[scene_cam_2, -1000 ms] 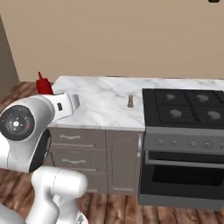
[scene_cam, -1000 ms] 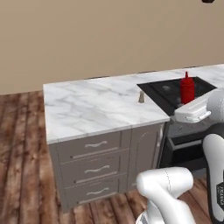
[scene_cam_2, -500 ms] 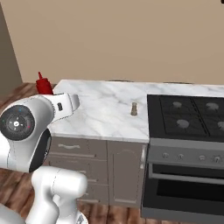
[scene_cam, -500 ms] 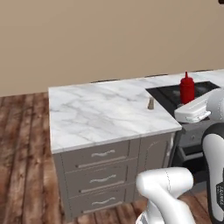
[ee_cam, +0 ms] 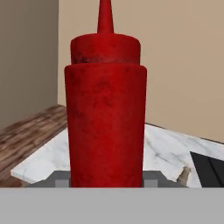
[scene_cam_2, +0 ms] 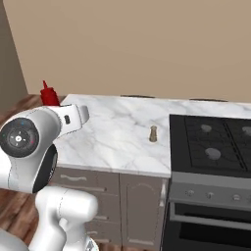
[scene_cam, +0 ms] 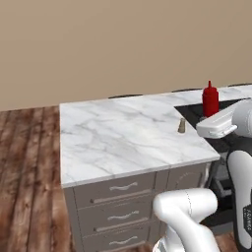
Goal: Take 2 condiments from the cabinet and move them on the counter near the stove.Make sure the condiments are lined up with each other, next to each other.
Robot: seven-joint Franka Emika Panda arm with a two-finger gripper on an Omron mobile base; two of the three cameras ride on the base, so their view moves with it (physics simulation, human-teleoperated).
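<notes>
My gripper [ee_cam: 105,179] is shut on the red squeeze bottle [ee_cam: 105,113], which stands upright between the fingers and takes up most of the hand view. From the base views the red squeeze bottle [scene_cam: 210,98] [scene_cam_2: 48,94] rises above my white hand, held in the air beside the counter. The small tan shaker [scene_cam: 181,126] [scene_cam_2: 153,133] [ee_cam: 186,174] stands upright on the white marble counter [scene_cam: 123,138] [scene_cam_2: 108,137], close to the edge of the black stove [scene_cam_2: 215,142] [scene_cam: 194,110]. The cabinet is under the counter.
Grey drawers with silver handles [scene_cam: 123,187] sit under the counter. The oven front [scene_cam_2: 211,215] is below the cooktop. Wooden floor [scene_cam: 24,162] lies to the left of the counter. A dark brown-grey panel [scene_cam_2: 7,49] stands at the far left.
The whole scene has slid to the right in both base views, so the base has moved. The bottle stays in the gripper and the shaker stays put on the counter.
</notes>
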